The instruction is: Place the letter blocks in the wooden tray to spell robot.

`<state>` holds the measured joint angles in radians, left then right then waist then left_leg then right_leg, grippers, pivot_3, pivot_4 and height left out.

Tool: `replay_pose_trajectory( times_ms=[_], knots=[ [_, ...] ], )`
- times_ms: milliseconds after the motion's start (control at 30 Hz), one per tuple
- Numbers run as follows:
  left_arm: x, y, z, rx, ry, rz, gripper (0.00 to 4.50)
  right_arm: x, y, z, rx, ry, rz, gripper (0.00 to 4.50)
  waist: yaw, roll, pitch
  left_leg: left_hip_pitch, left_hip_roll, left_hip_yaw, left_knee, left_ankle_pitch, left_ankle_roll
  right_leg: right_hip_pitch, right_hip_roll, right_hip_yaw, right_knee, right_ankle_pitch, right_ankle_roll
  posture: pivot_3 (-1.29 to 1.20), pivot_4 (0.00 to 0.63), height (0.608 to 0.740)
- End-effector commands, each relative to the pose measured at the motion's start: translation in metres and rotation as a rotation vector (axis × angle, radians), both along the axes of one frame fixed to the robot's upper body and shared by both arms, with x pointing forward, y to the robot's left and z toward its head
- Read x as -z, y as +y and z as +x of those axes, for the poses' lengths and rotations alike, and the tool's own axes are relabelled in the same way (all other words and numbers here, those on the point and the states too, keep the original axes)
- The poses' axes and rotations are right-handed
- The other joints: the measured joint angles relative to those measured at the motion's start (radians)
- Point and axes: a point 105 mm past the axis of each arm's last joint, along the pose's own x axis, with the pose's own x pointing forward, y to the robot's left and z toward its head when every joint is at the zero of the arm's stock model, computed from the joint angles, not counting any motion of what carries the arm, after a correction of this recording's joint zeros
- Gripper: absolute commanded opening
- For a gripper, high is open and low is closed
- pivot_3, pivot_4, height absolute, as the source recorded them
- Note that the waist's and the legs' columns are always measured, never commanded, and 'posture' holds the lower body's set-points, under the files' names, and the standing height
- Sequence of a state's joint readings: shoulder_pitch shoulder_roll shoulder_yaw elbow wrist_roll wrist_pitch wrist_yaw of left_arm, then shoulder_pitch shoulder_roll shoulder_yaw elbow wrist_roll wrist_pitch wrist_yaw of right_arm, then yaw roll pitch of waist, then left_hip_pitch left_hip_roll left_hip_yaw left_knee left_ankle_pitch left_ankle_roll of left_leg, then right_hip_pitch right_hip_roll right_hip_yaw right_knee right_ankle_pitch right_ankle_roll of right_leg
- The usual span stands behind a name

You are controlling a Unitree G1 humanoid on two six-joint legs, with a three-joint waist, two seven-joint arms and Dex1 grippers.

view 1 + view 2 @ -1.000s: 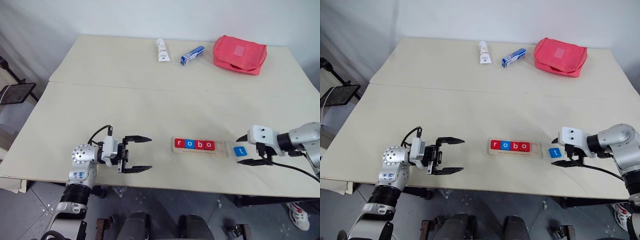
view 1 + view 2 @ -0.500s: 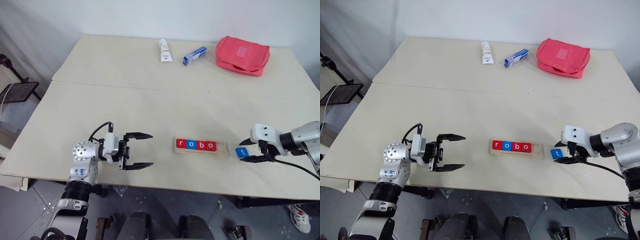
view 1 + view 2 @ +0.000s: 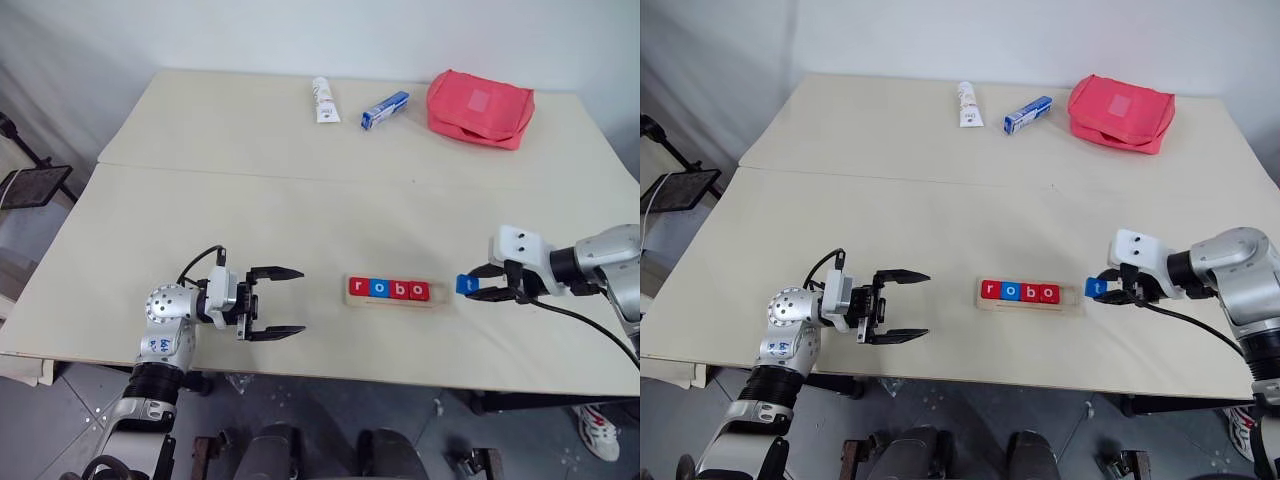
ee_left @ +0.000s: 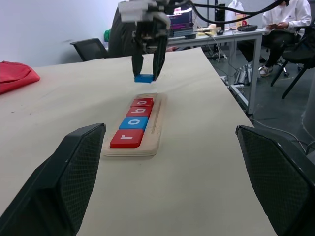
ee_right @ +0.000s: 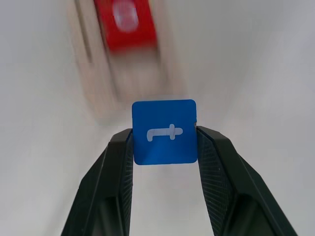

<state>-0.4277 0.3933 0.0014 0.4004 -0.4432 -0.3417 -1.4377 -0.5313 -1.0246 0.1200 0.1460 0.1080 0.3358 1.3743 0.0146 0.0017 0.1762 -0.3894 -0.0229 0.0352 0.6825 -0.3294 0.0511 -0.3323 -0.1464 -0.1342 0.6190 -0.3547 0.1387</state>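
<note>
From the left eye view, the right pincer point(image 3: 480, 287) pinches the blue t block point(image 3: 467, 285) between its two black fingers, the tile lifted off the desk point(image 3: 300, 215) and hanging just past the vacant right end of the wooden tray point(image 3: 398, 291). In that tray, on the far side of the held tile from the pincer, sit four letter blocks point(image 3: 389, 289) in a row reading r, o, b, o: red, blue, red, red. The left pincer point(image 3: 283, 303) is spread wide with nothing between its fingers, pointing toward the tray's near end and well apart from it. Far beyond both pincers, near the desk's back edge, lie a white tube point(image 3: 321, 99), a blue-and-white box point(image 3: 385, 109) and a red pouch point(image 3: 479, 108). In the left wrist view, the left pincer's two fingers point(image 4: 64, 187) stand far apart at either side, and straight ahead of them the tray point(image 4: 155, 129) runs lengthwise away, the red r block point(image 4: 127, 138) nearest, then blue, then two red; beyond its far end the other pincer point(image 4: 146, 69) comes down from above with the blue tile point(image 4: 143, 78) held clear of the surface. In the right wrist view, the right pincer's fingertips point(image 5: 124, 147) press on two opposite edges of the blue t tile point(image 5: 164, 132), its white letter facing the camera, and just ahead of it lie the blurred tray end point(image 5: 133, 93) and the last red block point(image 5: 126, 20).
</note>
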Motion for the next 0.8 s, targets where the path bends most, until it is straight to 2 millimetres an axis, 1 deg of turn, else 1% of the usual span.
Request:
replay_pose_trajectory(
  times_ms=[33, 167, 300, 533, 800],
  knots=[
    [-0.005, 0.000, -0.001, -0.002, -0.030, -0.012, 4.50, -0.009, 0.011, -0.003, 0.003, -0.014, 0.042, 1.44, 0.005, 0.000, 0.000, 0.000, -0.001, 0.000, 0.000, 0.000, 0.000, 0.000, 0.000, 0.000, 0.000, 0.000, 0.000, 0.00, 0.150, 0.740],
    [-0.005, -0.002, 0.000, 0.001, -0.029, -0.016, 4.50, 0.001, 0.015, -0.003, 0.002, -0.002, 0.016, 1.44, 0.009, 0.000, 0.000, 0.000, -0.001, 0.000, 0.000, 0.000, 0.000, 0.000, -0.001, 0.000, 0.000, 0.000, 0.000, 0.00, 0.150, 0.740],
    [-0.006, -0.003, 0.001, 0.000, -0.032, -0.020, 4.50, 0.008, 0.022, 0.002, 0.001, -0.008, 0.021, 1.44, 0.007, 0.000, 0.000, 0.000, -0.001, 0.000, 0.000, 0.000, 0.000, 0.000, 0.000, 0.000, 0.000, 0.000, 0.000, 0.00, 0.150, 0.740],
    [-0.005, 0.000, -0.001, -0.010, -0.032, -0.018, 4.50, 0.009, 0.025, 0.003, -0.018, -0.002, 0.014, 1.44, 0.006, 0.000, 0.000, 0.000, -0.001, 0.001, 0.000, 0.000, 0.000, -0.001, 0.000, 0.000, 0.000, 0.000, 0.000, 0.00, 0.150, 0.740],
    [-0.004, 0.000, 0.000, -0.019, -0.031, -0.020, 4.50, 0.010, 0.018, 0.006, -0.013, -0.004, -0.015, 1.44, 0.006, 0.000, 0.000, 0.000, -0.001, 0.000, 0.000, 0.000, 0.000, -0.001, 0.000, 0.000, 0.000, 0.000, 0.000, 0.00, 0.150, 0.740]
  ],
)
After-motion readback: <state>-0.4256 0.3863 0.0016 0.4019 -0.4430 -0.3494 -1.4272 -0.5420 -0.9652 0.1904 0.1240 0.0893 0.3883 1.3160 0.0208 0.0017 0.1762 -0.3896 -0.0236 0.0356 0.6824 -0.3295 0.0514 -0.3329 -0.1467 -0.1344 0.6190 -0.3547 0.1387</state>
